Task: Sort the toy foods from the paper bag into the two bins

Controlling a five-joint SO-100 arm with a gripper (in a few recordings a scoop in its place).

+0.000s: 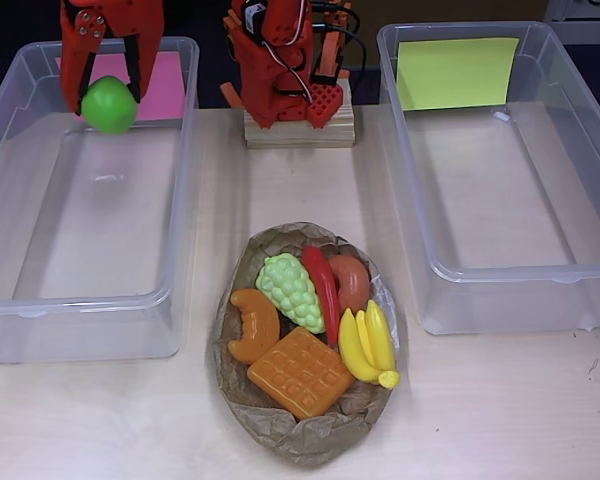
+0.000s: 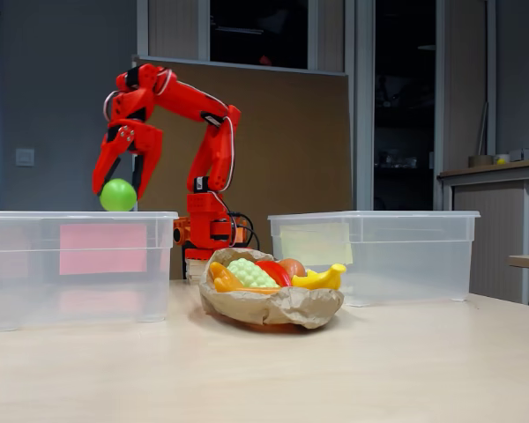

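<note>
The gripper clamps the green apple above the bin with the pink note; the paper bag of toy foods lies between both bins on a pale wooden table — a dim room behind, brown board, dark doorway.

Round green apple pinched in the red tool, above the clear bin with the pink note, brown paper bag of grapes, chili, bananas, waffle, croissant well away on the bench, yellow-note bin farthest off
</note>
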